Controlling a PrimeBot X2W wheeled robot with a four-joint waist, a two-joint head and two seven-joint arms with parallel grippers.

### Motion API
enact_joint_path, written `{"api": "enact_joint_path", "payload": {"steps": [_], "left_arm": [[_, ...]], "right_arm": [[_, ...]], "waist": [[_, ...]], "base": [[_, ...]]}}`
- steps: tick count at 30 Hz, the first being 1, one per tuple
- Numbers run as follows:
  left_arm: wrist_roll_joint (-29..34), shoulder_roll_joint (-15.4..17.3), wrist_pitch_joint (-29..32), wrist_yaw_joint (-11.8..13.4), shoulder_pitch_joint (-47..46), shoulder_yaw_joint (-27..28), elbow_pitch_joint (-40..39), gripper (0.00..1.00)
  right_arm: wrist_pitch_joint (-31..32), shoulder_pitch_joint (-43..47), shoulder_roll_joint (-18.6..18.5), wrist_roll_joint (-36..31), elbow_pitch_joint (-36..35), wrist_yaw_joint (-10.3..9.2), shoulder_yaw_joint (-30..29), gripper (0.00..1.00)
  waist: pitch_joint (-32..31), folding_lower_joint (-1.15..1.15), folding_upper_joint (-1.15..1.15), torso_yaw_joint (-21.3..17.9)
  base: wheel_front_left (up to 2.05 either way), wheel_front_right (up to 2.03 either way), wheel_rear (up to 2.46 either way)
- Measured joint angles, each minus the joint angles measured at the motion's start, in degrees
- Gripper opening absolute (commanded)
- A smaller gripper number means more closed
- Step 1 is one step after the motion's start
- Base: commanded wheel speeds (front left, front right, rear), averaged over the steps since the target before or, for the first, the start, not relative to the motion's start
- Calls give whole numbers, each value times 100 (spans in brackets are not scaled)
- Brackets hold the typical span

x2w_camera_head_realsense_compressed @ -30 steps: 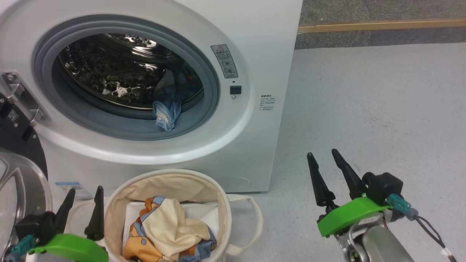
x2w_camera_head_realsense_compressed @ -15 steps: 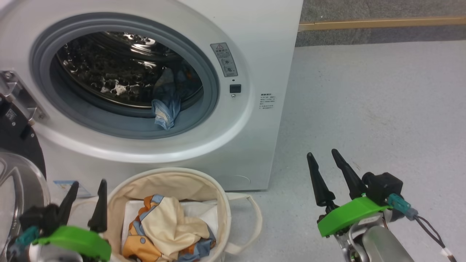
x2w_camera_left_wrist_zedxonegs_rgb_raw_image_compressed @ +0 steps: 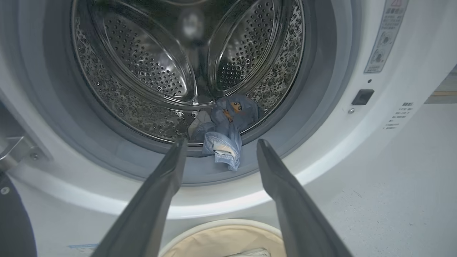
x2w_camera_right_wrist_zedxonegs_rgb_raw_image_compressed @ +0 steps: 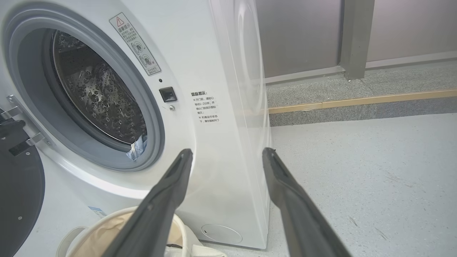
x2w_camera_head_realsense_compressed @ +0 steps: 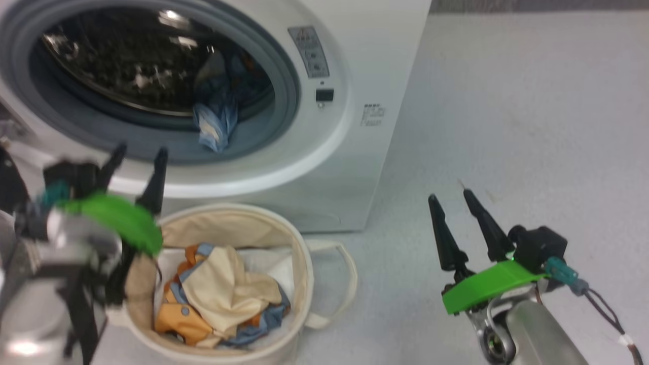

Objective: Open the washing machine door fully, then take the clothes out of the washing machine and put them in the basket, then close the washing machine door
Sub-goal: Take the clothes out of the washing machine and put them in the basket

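The washing machine [x2w_camera_head_realsense_compressed: 370, 162] stands ahead of the left pincer [x2w_camera_head_realsense_compressed: 142, 149]; the washing machine door [x2w_camera_right_wrist_zedxonegs_rgb_raw_image_compressed: 19, 200] hangs open at its left. The basket [x2w_camera_head_realsense_compressed: 238, 230], below it, holds a cream-orange garment [x2w_camera_head_realsense_compressed: 223, 294]. A blue garment [x2w_camera_left_wrist_zedxonegs_rgb_raw_image_compressed: 223, 142] lies dead ahead at the edge of the drum [x2w_camera_left_wrist_zedxonegs_rgb_raw_image_compressed: 142, 71]. The right pincer [x2w_camera_head_realsense_compressed: 449, 195], like the left, is spread and empty.

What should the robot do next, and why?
Probably move the open left gripper forward and close it on the blue garment. That garment hangs over the lip of the drum, straight ahead of the gripper, while the cream garment already lies in the basket.
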Motion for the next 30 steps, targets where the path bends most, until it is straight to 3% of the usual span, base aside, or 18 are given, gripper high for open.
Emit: {"api": "enact_joint_path", "payload": {"steps": [14,21,30], "left_arm": [[14,-682,1276,-616,-2673,-490,2081,100],[-42,-838,1499,-713,-3573,-665,2866,100],[-172,-932,1684,-719,-4027,-884,3540,100]], "right_arm": [[0,-452,1,108,-396,0,-101,100],[0,-584,2,174,-556,0,-129,100],[0,-689,3,260,-669,0,-153,100]], "waist": [[1220,0,0,-142],[1751,0,0,-272],[2204,1,0,-393]], "base": [[0,0,0],[0,0,0],[0,0,0]]}}
